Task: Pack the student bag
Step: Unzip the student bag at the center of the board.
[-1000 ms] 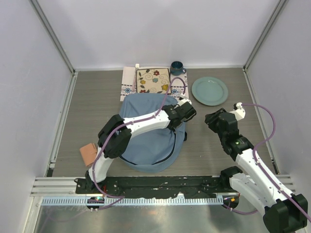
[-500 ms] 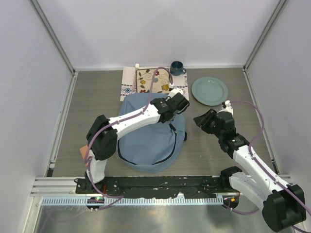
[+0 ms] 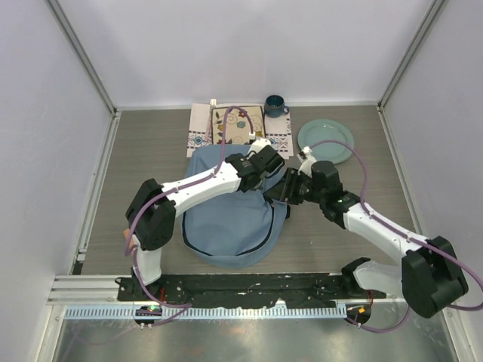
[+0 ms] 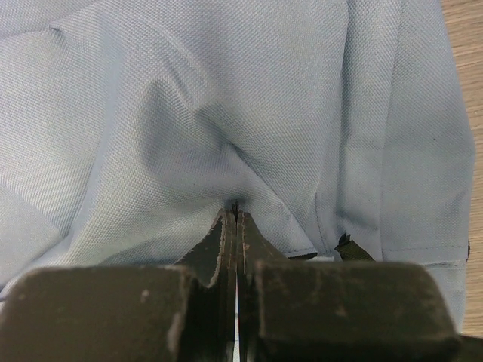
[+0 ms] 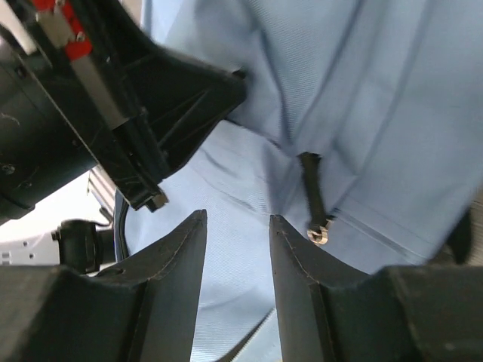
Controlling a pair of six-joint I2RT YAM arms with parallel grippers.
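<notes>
The student bag (image 3: 226, 222) is a light-blue backpack lying flat in the middle of the table. My left gripper (image 3: 264, 167) is at the bag's far right corner, shut on a pinched fold of its blue fabric (image 4: 235, 205). My right gripper (image 3: 282, 193) is open at the bag's right edge, just right of the left gripper. In the right wrist view its fingers (image 5: 238, 220) hover over the blue fabric (image 5: 377, 113). A black zipper pull with a metal ring (image 5: 313, 205) hangs just beyond the right one. The left gripper's black body (image 5: 113, 98) fills the upper left of that view.
A white patterned cloth mat (image 3: 198, 132) lies behind the bag, with a floral square (image 3: 235, 124) on it. A dark blue mug (image 3: 275, 105) stands at the back. A green plate (image 3: 326, 141) lies at the back right, behind my right arm.
My right gripper has swung left from the table's right side to the bag's right edge. My left gripper has shifted back and left, still pinching the fabric.
</notes>
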